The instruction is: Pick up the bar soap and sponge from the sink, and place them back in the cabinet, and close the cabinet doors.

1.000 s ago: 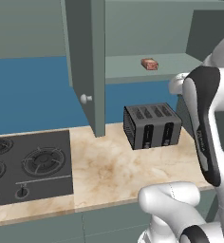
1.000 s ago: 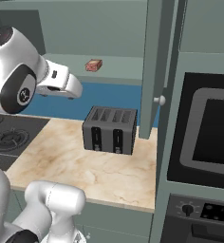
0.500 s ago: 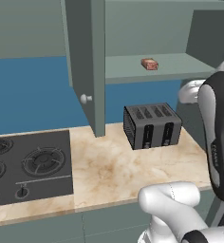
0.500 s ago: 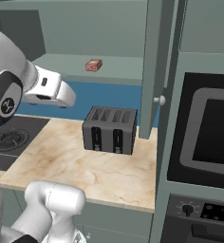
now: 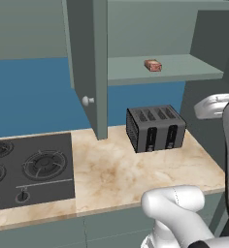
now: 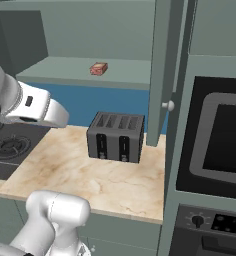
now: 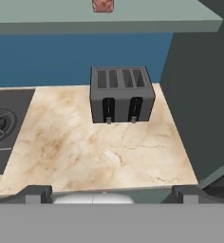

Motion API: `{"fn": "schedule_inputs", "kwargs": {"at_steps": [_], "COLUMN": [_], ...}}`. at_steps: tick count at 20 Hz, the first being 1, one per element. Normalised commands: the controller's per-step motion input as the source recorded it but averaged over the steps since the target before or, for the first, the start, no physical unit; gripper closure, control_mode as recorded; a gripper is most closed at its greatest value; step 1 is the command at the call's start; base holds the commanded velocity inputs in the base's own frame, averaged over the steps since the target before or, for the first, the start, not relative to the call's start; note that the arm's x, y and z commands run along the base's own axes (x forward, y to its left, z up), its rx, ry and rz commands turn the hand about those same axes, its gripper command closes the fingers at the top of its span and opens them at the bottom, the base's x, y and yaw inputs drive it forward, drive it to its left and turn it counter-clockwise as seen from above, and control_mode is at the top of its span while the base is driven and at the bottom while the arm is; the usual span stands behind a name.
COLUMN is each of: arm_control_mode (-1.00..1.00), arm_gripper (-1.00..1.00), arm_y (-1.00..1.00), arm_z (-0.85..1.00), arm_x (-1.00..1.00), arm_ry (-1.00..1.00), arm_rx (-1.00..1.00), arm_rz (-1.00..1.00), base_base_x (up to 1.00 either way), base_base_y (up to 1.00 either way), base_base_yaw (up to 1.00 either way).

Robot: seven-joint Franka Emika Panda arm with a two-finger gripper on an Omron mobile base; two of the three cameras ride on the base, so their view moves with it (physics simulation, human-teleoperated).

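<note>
The pinkish-red bar soap (image 5: 153,65) (image 6: 98,68) (image 7: 103,5) lies alone on the inner shelf of the open grey-green cabinet (image 5: 184,68) (image 6: 65,67). Both cabinet doors stand open: one with a round pale knob (image 5: 88,100) (image 6: 167,105) juts out over the counter, and the other door (image 5: 211,72) is a dark panel at the cabinet's far side. My gripper (image 7: 113,193) is open and holds nothing. It hangs back over the counter's front edge, away from the shelf. The sink and the sponge are out of view.
A dark four-slot toaster (image 5: 155,128) (image 6: 116,136) (image 7: 122,94) stands on the marble counter (image 5: 116,169) under the shelf. A black cooktop (image 5: 24,169) lies at one end of the counter. A built-in oven (image 6: 215,140) fills the tall unit at the other end.
The arm has drawn back from the shelf and sunk lower, toward the robot's side. The bar soap stays on the shelf.
</note>
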Motion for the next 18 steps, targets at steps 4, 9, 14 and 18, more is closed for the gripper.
{"fn": "schedule_inputs", "kwargs": {"at_steps": [4, 9, 14, 18], "arm_control_mode": [-1.00, 1.00, 1.00, 1.00], "arm_gripper": [-1.00, -1.00, -1.00, -1.00], "arm_y": [0.00, 0.00, 0.00, 0.00], "arm_z": [0.00, 0.00, 0.00, 0.00], "arm_x": [-0.35, -0.09, 0.00, 0.00], "arm_ry": [0.00, 0.00, 0.00, 0.00], "arm_rx": [0.00, 0.00, 0.00, 0.00], "arm_rz": [0.00, 0.00, 0.00, 0.00], "base_base_x": [0.00, -0.04, 0.00, -0.08], "base_base_y": [0.00, 0.00, 0.00, -0.04], "base_base_yaw": [0.00, 0.00, 0.00, -0.02]}}
